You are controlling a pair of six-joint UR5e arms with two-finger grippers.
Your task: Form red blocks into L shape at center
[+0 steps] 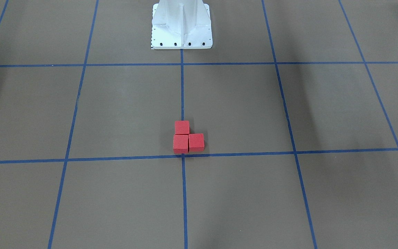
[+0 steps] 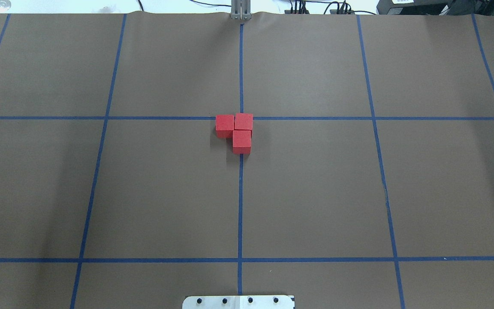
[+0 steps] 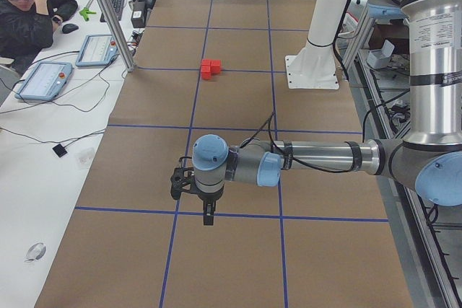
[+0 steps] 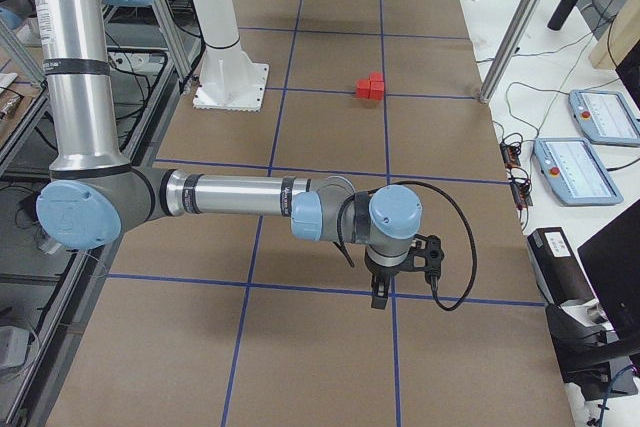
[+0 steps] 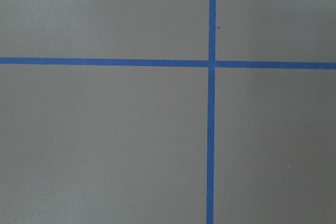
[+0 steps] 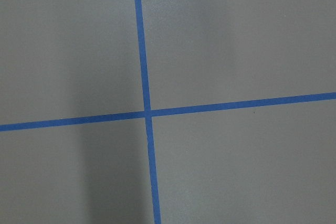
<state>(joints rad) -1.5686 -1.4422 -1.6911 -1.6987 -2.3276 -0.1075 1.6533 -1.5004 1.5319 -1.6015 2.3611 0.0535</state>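
Three red blocks (image 1: pixel 180 143) lie touching in an L shape on the brown gridded surface. They sit right at the center tape crossing (image 1: pixel 183 156), on its robot side. In the overhead view the blocks (image 2: pixel 241 141) cover that crossing. They show small in the left side view (image 3: pixel 210 68) and the right side view (image 4: pixel 370 87). My left gripper (image 3: pixel 208 213) hangs over another crossing far from the blocks. My right gripper (image 4: pixel 378 297) does the same at the opposite end. The right one is open, but I cannot tell whether the left one is open or shut. Both wrist views show only tape lines.
The white robot base plate (image 1: pixel 181 34) stands behind the blocks and shows at the overhead view's bottom edge (image 2: pixel 238 301). An operator (image 3: pixel 29 12) sits beside the table with tablets (image 3: pixel 43 81). More tablets (image 4: pixel 575 167) and a metal post (image 4: pixel 515 32) stand on that side.
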